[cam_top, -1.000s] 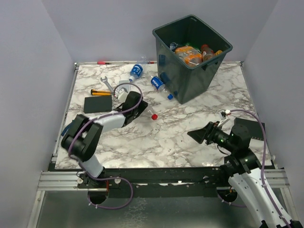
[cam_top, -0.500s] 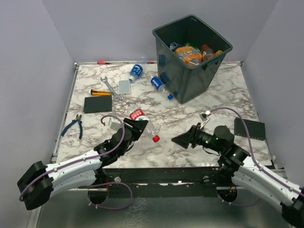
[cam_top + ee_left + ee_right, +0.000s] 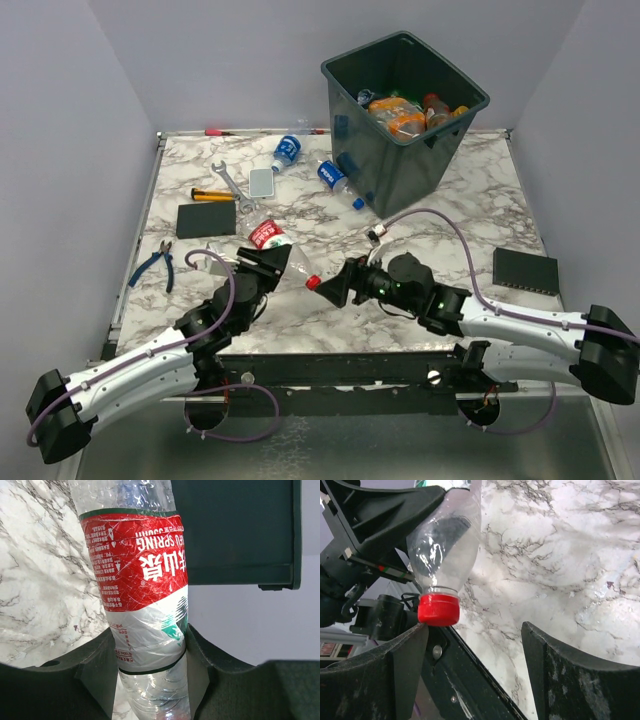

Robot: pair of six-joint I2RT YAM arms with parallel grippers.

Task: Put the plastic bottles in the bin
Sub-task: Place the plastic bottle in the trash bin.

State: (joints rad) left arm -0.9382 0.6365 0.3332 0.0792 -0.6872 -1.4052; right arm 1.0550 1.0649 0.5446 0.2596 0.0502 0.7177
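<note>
Bottle (image 3: 142,590) clamped mid-body in left end effector (image 3: 150,652).

The bin (image 3: 400,175) stands at the table's (image 3: 440,230) 1 o'clock with bottles (image 3: 398,115) heaped in it. Two loose bottles (image 3: 334,178) lie on the table at the bin's 9 o'clock. The wrench (image 3: 228,180) lies at 11 o'clock, a slab (image 3: 206,219) at its 6 o'clock, the pliers (image 3: 153,263) by the 9 o'clock edge, and a second slab (image 3: 525,270) by the 3 o'clock edge. Near 6 o'clock the left gripper (image 3: 265,265) clasps a water bottle (image 3: 268,238) whose cap is at the mouth of the parted right gripper (image 3: 333,290), which is at the bottle's 4 o'clock
</note>
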